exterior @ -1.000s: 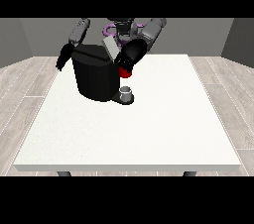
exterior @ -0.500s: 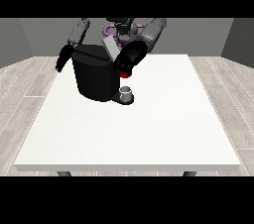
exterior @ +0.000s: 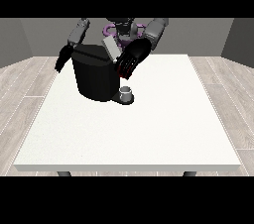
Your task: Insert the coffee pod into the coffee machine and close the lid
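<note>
One hand point(exterior: 130, 60) over coffee machine point(exterior: 97, 78)

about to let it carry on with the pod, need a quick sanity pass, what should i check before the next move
1. Lid raised: the light grey lid flap stands tilted up over the black boxy coffee machine: ok.
2. Hand placement: the hand at the view's right is beside the machine's top, near the lid: ok.
3. Red coffee pod held there: cannot tell.
4. The other hand hangs off the machine's far side, apart from the lid: ok.
5. Small grey cup sits on the machine's base, below the working hand; it could be knocked: cannot tell.
6. Large white table ahead of the machine: ok.
</note>
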